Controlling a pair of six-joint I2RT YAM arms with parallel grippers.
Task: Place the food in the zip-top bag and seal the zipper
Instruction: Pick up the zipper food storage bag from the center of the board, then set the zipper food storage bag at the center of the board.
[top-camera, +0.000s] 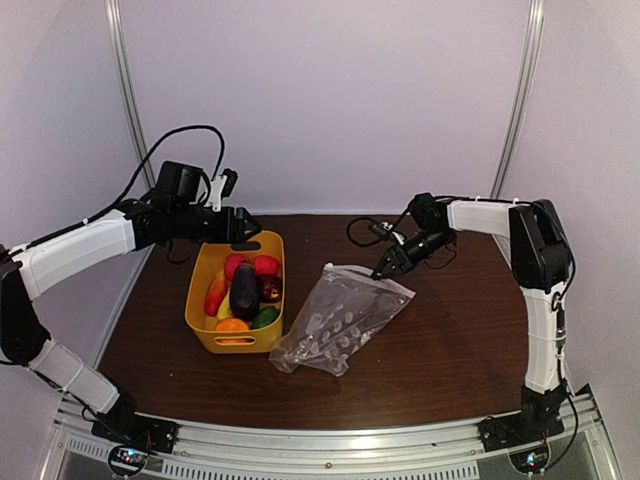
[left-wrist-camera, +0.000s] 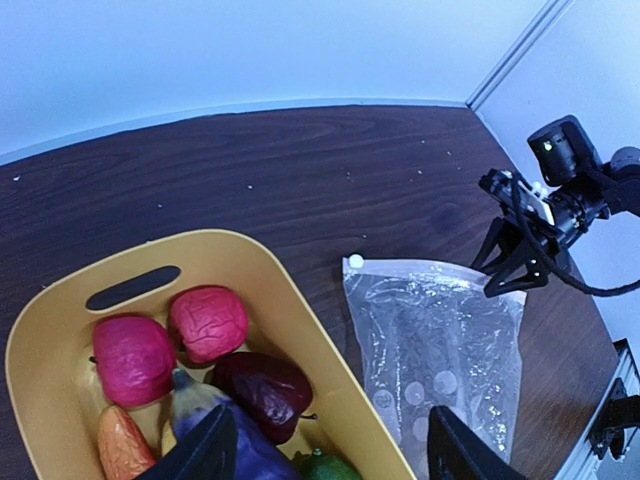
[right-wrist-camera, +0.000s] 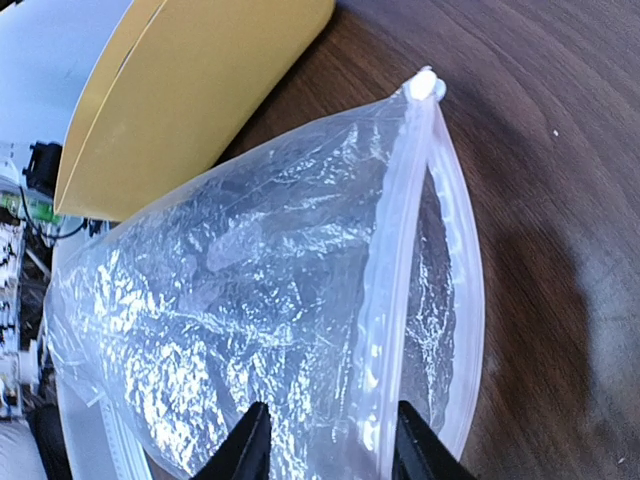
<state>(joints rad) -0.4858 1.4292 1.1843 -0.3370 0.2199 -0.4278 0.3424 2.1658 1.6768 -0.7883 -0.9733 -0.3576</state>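
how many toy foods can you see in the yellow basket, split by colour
pink-red food: 2
dark red food: 1
purple food: 1
orange food: 2
green food: 1
yellow food: 1
total: 8 showing; any underneath are hidden

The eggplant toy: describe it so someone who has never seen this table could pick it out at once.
On the dark wooden table, look to the yellow basket left of the clear dotted bag. In the middle of its pile lies the eggplant. It is the only long, dark purple piece; its neighbours are red, orange, yellow or green.
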